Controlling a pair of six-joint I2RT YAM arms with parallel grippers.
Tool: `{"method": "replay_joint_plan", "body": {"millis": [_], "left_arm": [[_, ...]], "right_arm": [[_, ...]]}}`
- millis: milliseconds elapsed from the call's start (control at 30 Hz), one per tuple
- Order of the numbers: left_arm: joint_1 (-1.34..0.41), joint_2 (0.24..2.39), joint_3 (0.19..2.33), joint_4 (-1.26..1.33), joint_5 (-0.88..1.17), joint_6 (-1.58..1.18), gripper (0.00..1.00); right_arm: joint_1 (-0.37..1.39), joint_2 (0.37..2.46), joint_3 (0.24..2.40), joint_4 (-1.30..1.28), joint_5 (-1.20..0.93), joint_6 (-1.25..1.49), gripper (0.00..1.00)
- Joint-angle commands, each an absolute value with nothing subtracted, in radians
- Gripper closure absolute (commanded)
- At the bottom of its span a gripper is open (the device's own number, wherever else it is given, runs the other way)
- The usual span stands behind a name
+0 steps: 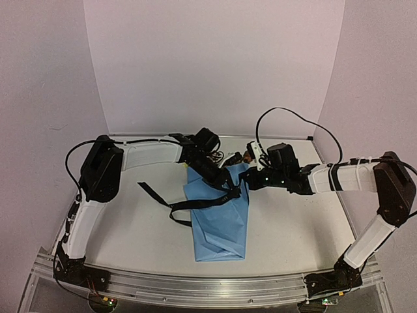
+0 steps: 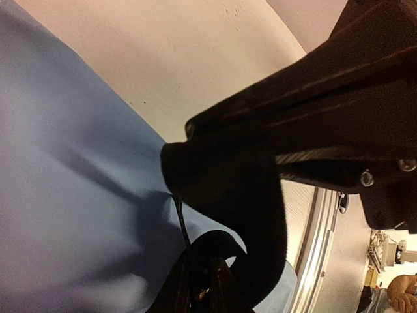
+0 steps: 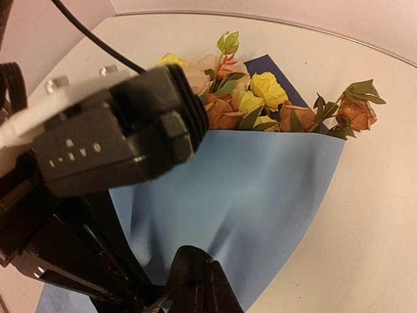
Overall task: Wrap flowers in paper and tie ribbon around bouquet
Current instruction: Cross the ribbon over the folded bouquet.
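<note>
The bouquet lies on the table: light-blue paper (image 1: 218, 228) wrapped around the flowers (image 3: 247, 98), whose yellow, pink and orange blooms show above the wide rim. The black ribbon (image 1: 195, 205) crosses the paper's waist, and its loose ends trail left. Both grippers meet over the upper waist. My left gripper (image 2: 204, 262) has its fingers close together with a loop of ribbon (image 2: 215, 240) arching from the tips. Opposite it, my right gripper (image 3: 202, 282) is shut on another loop of ribbon (image 3: 186, 261). The stems are hidden inside the paper (image 3: 260, 182).
A metal rail (image 1: 208, 287) runs along the near table edge between the arm bases. Pale walls close in the back and both sides. A black cable (image 1: 287, 114) arcs above the right wrist. Bare table (image 1: 300, 222) lies to the right of the bouquet.
</note>
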State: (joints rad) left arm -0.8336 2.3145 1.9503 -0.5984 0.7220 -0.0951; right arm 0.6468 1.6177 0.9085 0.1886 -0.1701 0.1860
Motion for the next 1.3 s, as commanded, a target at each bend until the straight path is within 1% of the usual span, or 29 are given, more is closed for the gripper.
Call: {"method": "replay_joint_plan", "body": {"millis": [0,167,267,500,633,767,867,1267], "left_arm": [[-0.834,2.334,1.989,-0.651,0.829,-0.047,0.86],[-0.834,2.343,1.985,-0.660,0.863,-0.035,0.78],[-0.830,2.332,1.964,-0.640,0.828,-0.048,0.66],[-0.797,2.239,1.830,-0.493,0.782,-0.114,0.47],[-0.786,2.215,1.798,-0.465,0.737,-0.123,0.41],[-0.770,2.166,1.749,-0.405,0.689,-0.148,0.37],[-0.762,2.133,1.728,-0.381,0.679,-0.153,0.37],[-0.765,2.112,1.717,-0.398,0.721,-0.140,0.32]], "right_arm": [[0.652,1.641,0.939,0.248,-0.135,0.221,1.00],[0.650,1.696,0.978,0.261,-0.118,0.252,1.00],[0.643,1.728,1.002,0.264,-0.127,0.282,1.00],[0.632,1.771,1.026,0.264,-0.140,0.323,0.99],[0.631,1.797,1.043,0.264,-0.155,0.342,0.97],[0.630,1.816,1.060,0.263,-0.178,0.360,0.97],[0.630,1.819,1.065,0.262,-0.189,0.366,0.96],[0.631,1.787,1.077,0.255,-0.223,0.402,0.99]]}}
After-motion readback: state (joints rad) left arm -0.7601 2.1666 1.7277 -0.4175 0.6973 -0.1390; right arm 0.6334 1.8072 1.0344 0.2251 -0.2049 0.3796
